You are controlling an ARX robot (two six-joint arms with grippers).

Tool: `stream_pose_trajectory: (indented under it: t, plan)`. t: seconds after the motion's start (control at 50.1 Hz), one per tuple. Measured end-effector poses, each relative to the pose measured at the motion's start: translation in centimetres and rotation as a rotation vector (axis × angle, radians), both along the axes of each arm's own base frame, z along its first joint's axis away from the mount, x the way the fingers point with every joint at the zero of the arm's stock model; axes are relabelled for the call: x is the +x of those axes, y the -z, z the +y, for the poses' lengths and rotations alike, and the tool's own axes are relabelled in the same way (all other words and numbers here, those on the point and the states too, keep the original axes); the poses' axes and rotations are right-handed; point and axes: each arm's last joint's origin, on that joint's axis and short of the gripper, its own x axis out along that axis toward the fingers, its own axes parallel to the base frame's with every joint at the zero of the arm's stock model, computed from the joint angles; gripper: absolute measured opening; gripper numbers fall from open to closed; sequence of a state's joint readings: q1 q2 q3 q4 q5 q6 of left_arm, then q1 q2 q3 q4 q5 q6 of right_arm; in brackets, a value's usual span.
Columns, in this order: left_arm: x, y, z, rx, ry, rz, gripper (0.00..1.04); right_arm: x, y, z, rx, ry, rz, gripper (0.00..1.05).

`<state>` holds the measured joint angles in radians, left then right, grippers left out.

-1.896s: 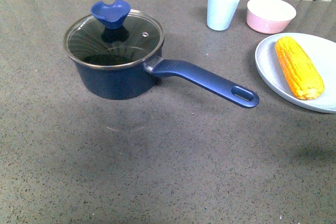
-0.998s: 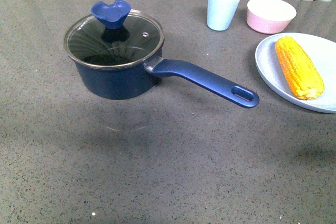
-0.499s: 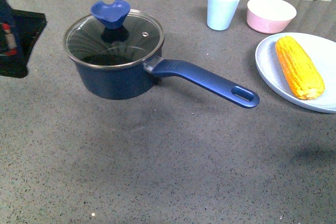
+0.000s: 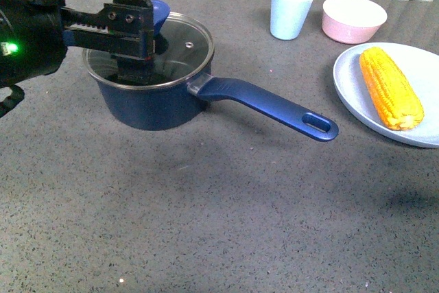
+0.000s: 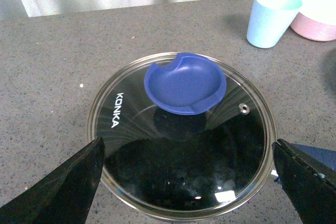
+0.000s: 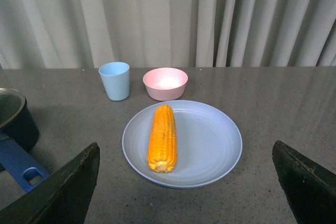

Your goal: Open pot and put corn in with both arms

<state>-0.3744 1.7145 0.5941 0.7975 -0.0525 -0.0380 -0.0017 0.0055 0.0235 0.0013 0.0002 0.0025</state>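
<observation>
The pot stood on the table, left of centre in the front view, with its glass lid still on. The lid bore the white word "KONKA" near its rim. That was the only writing that could be read. A blue dished knob sat on top of the lid, and a small steam vent lay near the rim. The pot's handle pointed to the right toward the plate.

The corn lay on that plate, well apart from the pot, with its blunt end toward the robot.

The left gripper hung over the lid with its jaws spread wide, one finger to each side, and gripped nothing. Whether it touched the glass could not be told. The right gripper was also spread wide and empty, facing the plate and corn from a distance.

Half a second earlier only the tip of the left arm showed at the frame's left edge. Now it reached over the pot and covered most of the knob, with a green light lit on its body. Pot, corn and plate had not shifted.

Behind them stood a pale blue cup and a pink bowl, side by side before a curtain.
</observation>
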Motion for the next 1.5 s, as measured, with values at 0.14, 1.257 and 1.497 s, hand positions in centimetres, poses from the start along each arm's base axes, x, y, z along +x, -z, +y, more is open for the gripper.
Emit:
stream_pose_trajectory:
  t: [0.14,1.257,1.497]
  plan:
    - [0.9,0.5,-0.9,0.008,0.0,0.006,0.96,0.0,0.0,0.0,0.0,0.0,0.0,0.96]
    - [7.4,0.7,-3.5,0.02,-0.037,0.021,0.96,0.0,0.0,0.0,0.0,0.0,0.0,0.96]
    - [7.8,1.6,-3.6,0.025,-0.052,0.051,0.96,0.0,0.0,0.0,0.0,0.0,0.0,0.96]
